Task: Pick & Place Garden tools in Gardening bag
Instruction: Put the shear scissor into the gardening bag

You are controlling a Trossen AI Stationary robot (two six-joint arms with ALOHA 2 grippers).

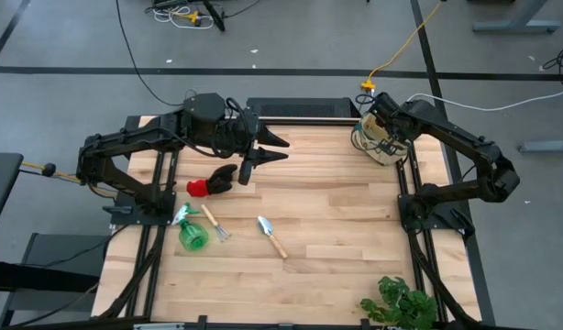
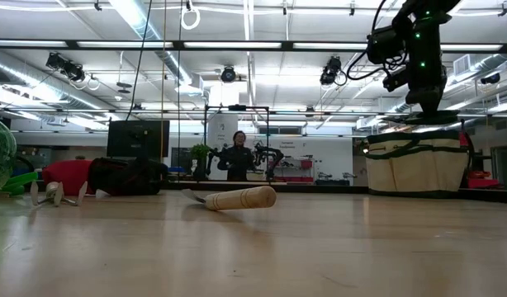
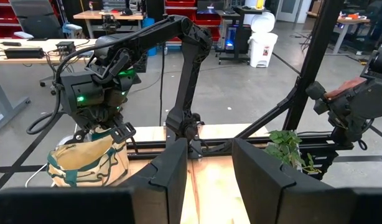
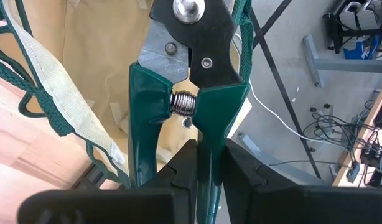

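Right claw (image 4: pixel 197 155) is clamped on the shears (image 4: pixel 188 93), hanging right over the bag (image 1: pixel 378 142) at the counter's far right. I'd lower first, then release. Left claw (image 3: pixel 206 180) is apart, empty.

Looked over every view for writing, found nothing readable. No labels or brand marks legible on the tools, bag or arms, and signs in the room beyond are too small to make out.
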